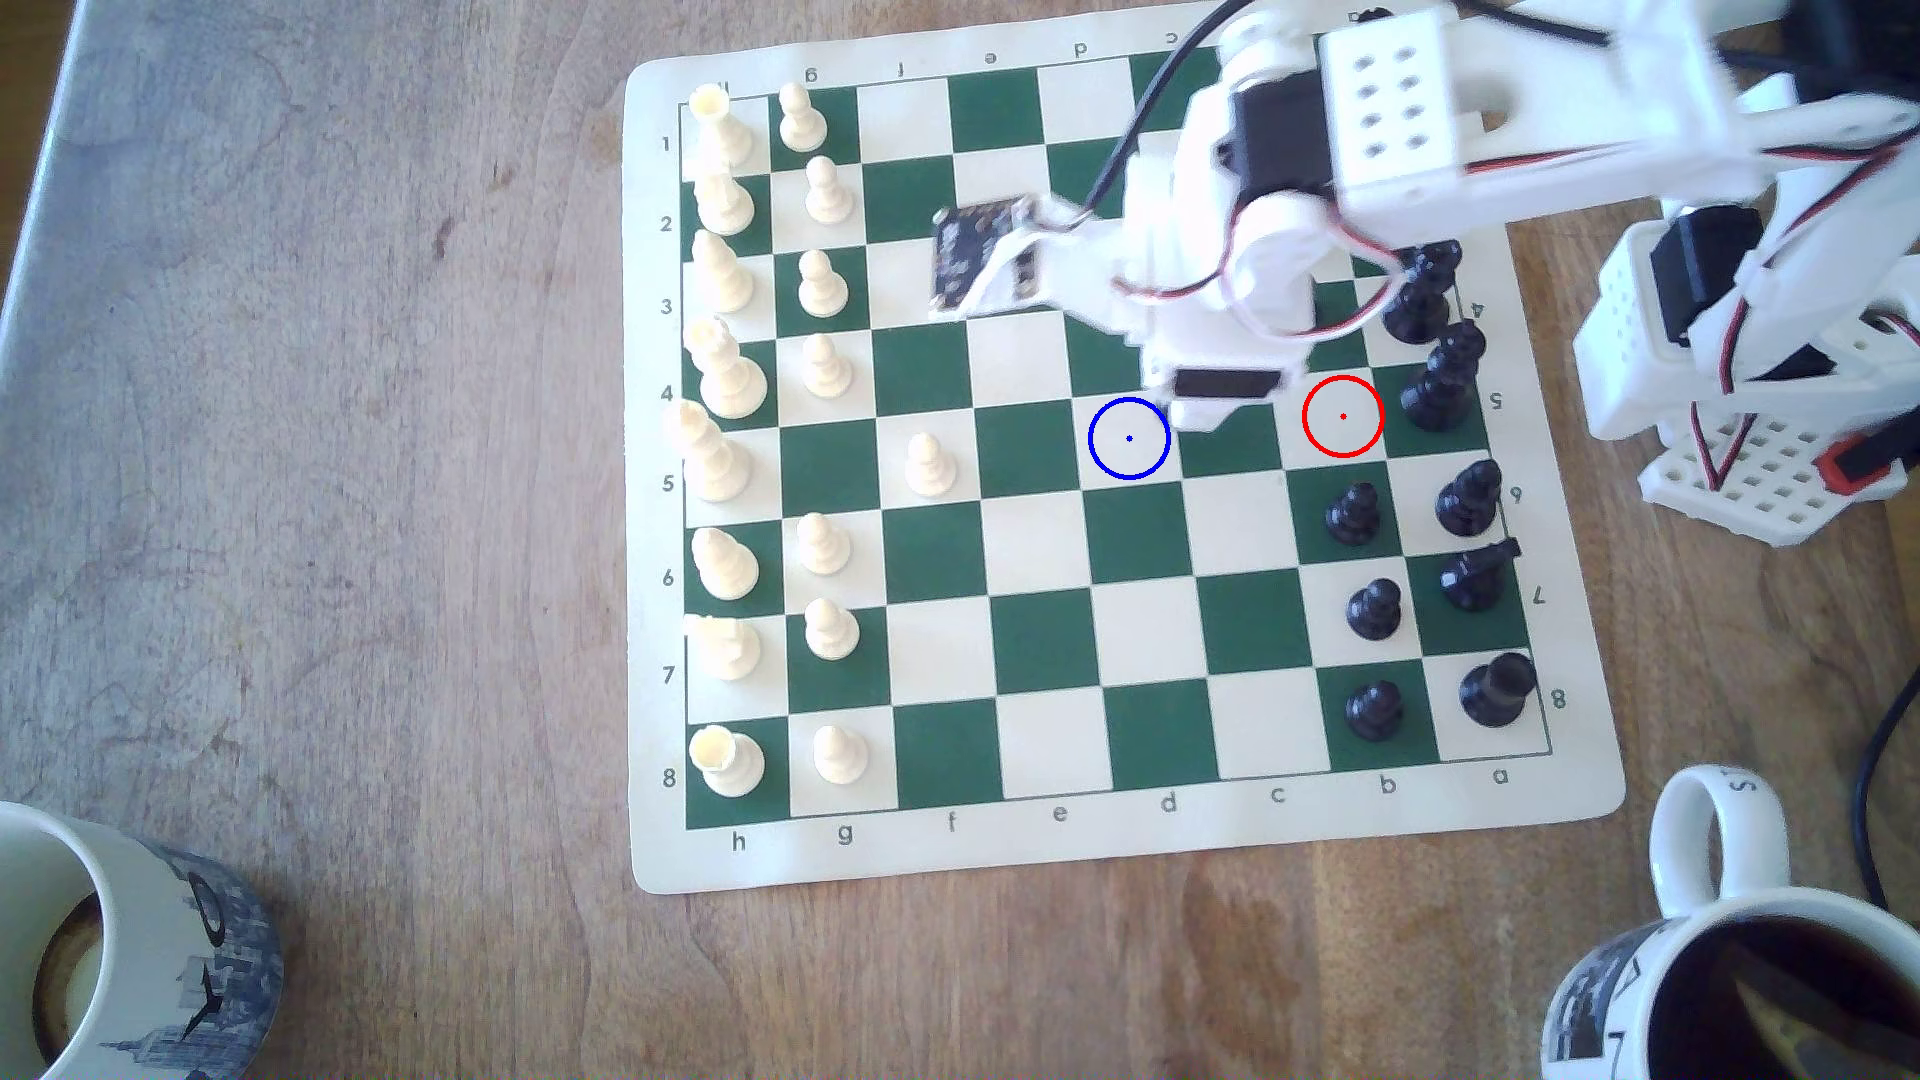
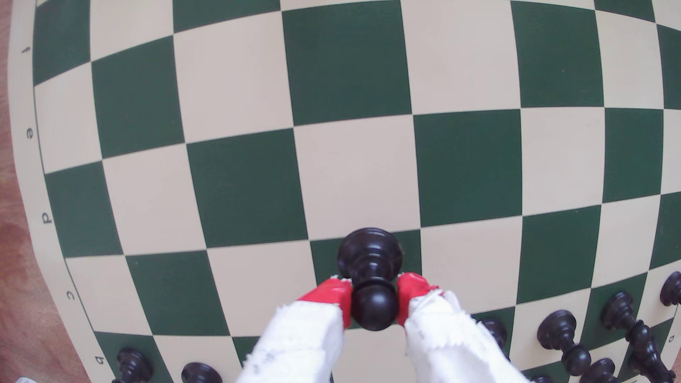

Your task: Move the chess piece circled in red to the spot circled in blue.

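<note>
Your gripper (image 2: 374, 302) clamped on black pawn (image 2: 370, 280), red fingertips (image 2: 333, 294) pinching ball head, so base hangs free above board (image 1: 1039, 644). Red ring (image 1: 1342, 416) vacant, centre-right of exterior frame. You sit between it and blue-ringed square (image 1: 1129, 438); carry toward exterior view's left.

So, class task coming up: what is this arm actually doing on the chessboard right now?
The arm's tool is shut on a black pawn, its red-tipped fingers pinching it at the head and collar. In the exterior view, the red ring marks a bare cream square, so the pawn has left its start. The tool is between that ring and the blue-ringed square, which holds no piece yet. The white pieces line the exterior view's left.
</note>
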Motion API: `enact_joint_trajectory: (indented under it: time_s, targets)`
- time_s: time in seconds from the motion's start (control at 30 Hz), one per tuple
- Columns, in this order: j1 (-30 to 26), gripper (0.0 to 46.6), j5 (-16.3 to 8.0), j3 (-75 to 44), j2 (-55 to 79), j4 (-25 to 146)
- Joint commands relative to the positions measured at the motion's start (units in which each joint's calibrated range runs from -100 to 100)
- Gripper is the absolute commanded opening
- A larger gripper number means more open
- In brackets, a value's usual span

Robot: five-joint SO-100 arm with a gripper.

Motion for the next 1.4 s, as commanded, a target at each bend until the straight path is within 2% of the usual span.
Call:
enact_joint_trajectory:
  time_s: [0.0, 1.0, 1.07, 1.1, 1.27, 1.37]
  targets:
    - [0.09, 0.3, -0.29, -5.39, 2.54, -2.49]
    - [-1.24, 0.3, -1.07, -10.11, 11.46, -4.38]
    - [-1.32, 3.4, -1.07, -10.11, 11.63, -4.29]
    - [-1.32, 9.7, -1.12, -10.29, 11.8, -4.21]
    - [-0.69, 21.6, -1.27, -10.92, 11.46, -3.15]
    - [-0.3, 23.6, -1.32, -11.38, 11.03, -2.49]
